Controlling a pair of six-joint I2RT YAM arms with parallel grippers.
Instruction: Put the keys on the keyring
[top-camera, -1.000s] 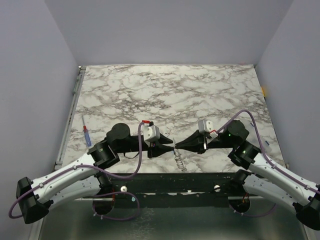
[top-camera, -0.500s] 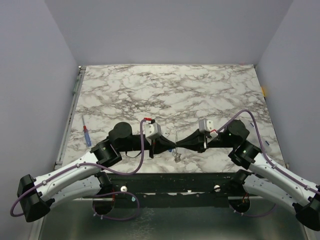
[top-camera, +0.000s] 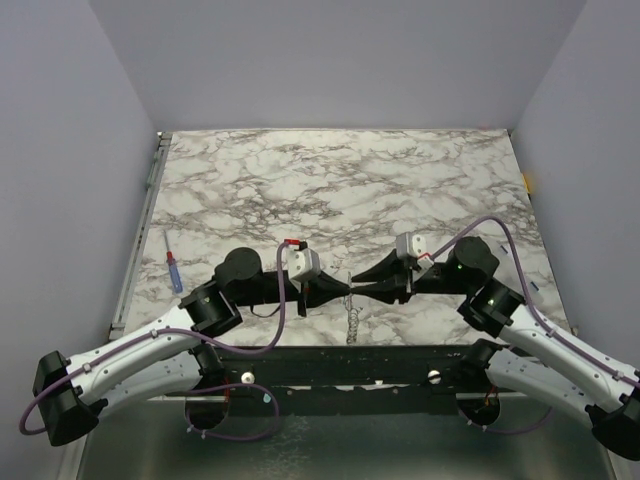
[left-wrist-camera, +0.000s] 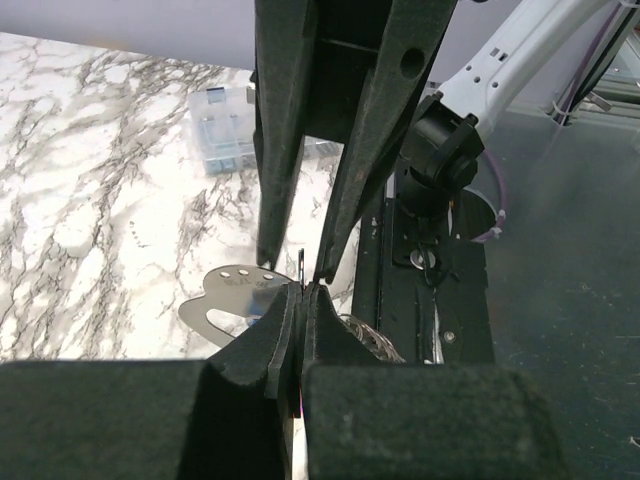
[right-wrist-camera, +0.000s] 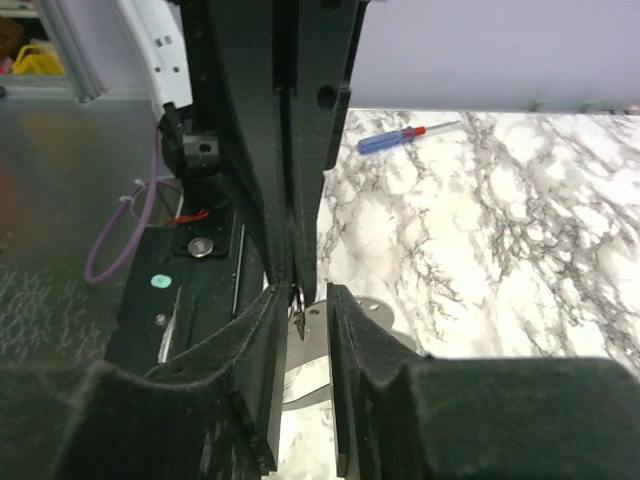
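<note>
Marble bench (top-camera: 400, 180) sits underneath. Left pincer (top-camera: 346, 288) is squeezed shut on the keyring (top-camera: 351, 283). Right pincer (top-camera: 358, 291) stands a little open around it. Its chain (top-camera: 351, 322) hangs toward 6 o'clock.

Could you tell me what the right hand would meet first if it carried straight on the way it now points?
Almost at once the keyring, pinched in the shut left hand, which faces the right hand tip to tip. Depth is unclear, so it might touch that hand's fingers first.
</note>
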